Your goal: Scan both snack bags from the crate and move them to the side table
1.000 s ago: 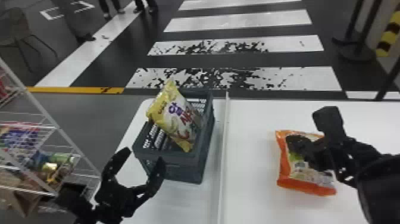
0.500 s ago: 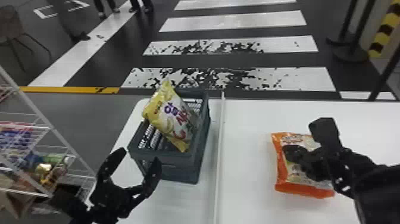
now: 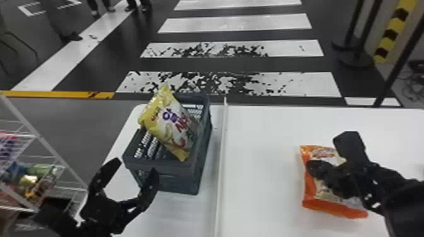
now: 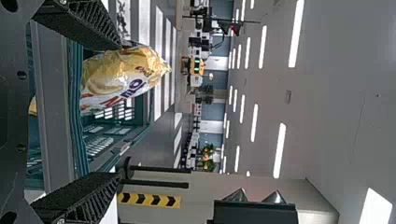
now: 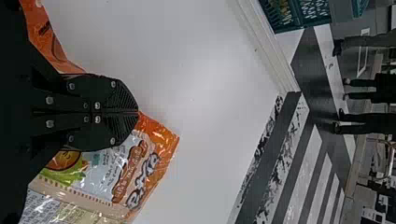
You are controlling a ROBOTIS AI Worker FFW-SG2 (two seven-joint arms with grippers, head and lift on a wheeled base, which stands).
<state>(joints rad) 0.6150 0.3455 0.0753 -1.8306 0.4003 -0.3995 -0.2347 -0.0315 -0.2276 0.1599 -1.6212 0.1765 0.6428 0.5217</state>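
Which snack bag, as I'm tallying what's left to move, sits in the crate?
The yellow-and-white bag, leaning in the dark crate; the orange one is held by the right gripper over the white table.

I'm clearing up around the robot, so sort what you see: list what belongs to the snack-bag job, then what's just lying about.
Job:
- yellow snack bag in the crate
- orange snack bag
- white table
- left gripper, right gripper

Just about:
- wire rack with goods
- black stand
- striped yellow-and-black marker
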